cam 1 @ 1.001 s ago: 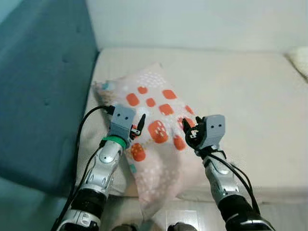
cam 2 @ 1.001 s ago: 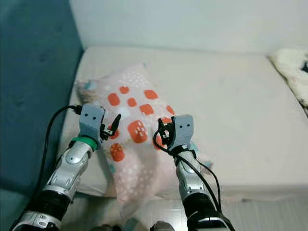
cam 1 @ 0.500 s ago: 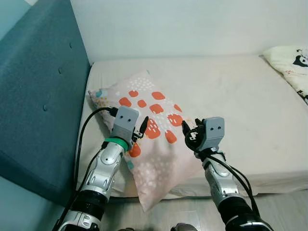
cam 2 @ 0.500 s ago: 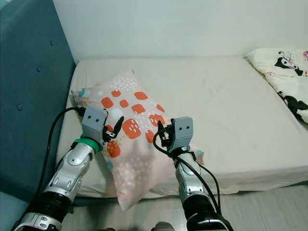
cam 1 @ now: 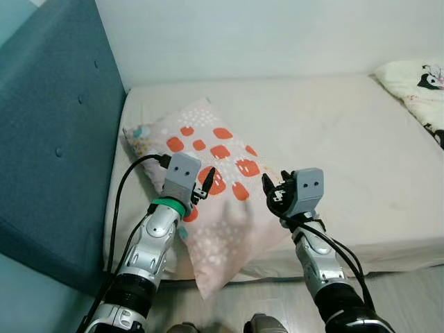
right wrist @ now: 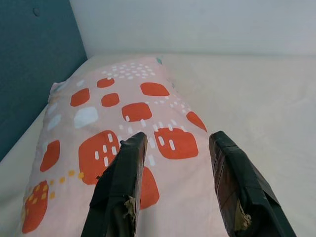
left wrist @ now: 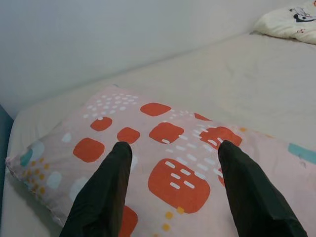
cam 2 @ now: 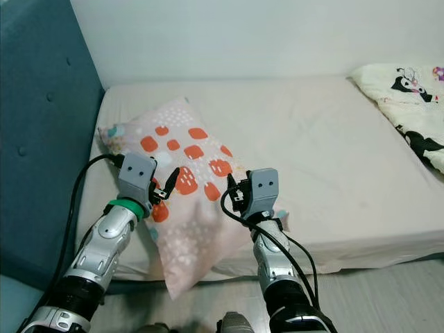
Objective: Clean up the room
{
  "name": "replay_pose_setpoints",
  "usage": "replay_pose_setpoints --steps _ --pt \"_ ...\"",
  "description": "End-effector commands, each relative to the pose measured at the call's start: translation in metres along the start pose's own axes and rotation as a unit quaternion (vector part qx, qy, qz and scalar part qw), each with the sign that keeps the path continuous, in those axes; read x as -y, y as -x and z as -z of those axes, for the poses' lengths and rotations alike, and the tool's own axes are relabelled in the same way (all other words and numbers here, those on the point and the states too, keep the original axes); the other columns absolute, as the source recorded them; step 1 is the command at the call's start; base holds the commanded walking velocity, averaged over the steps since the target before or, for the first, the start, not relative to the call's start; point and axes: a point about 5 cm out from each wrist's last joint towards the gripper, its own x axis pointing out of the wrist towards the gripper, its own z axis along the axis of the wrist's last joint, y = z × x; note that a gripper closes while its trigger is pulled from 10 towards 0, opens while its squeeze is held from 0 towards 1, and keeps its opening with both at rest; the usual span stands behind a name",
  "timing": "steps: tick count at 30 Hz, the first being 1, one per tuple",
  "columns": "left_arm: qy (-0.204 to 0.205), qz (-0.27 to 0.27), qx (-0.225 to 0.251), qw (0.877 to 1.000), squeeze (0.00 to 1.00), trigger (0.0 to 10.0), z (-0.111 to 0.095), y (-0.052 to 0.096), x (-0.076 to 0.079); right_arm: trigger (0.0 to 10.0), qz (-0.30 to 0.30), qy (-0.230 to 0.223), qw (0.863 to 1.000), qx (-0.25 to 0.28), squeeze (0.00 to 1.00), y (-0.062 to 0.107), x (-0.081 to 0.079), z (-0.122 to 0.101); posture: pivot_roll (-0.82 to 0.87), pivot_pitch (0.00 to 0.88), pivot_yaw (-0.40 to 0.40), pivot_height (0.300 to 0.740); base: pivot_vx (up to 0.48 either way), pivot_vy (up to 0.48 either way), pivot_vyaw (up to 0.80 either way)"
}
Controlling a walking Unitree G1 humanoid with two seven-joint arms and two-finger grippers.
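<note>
Pillows: we count two. One pink pillow [cam 1: 208, 187] with orange-red patches lies slantwise on the bed, its far corner near the headboard and its near corner hanging over the mattress edge toward us. One cream pillow [cam 2: 406, 97] with black cartoon figures sits at the far right end of the bed, well apart from the pink one.

Bed: we see one mattress [cam 1: 347, 146] under a plain beige sheet, set against a pale wall [cam 1: 263, 35].

Headboard: one teal padded headboard [cam 1: 48, 125] with buttons stands along our left side.

Grippers: we have two, both raised over the near half of the pink pillow.

Left gripper [left wrist: 173, 187]: it hovers above the pillow's left side; our wrist camera shows its two black fingers spread wide with nothing between them, the orange patches visible in the gap.

Right gripper [right wrist: 180, 182]: it hovers above the pillow's right edge; its two fingers are likewise spread apart and empty, with pillow fabric showing between them.

Floor: a strip of pale floor [cam 2: 388, 291] shows below the mattress edge on the right.
</note>
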Motion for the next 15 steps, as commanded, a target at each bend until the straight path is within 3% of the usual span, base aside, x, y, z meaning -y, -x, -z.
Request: replay_pose_setpoints --steps 1,15 --pt "-0.002 0.000 -0.022 1.000 0.00 10.0 0.010 0.002 0.001 10.0 -0.002 -0.004 1.000 -0.011 0.00 0.002 -0.001 0.005 0.00 0.000 0.032 0.644 0.000 0.000 0.00" --pt "-0.022 -0.043 -0.059 0.997 0.00 10.0 0.018 0.004 -0.011 10.0 -0.003 -0.009 1.000 -0.013 0.00 0.003 -0.002 0.006 0.00 0.000 0.037 0.594 0.000 0.000 0.00"
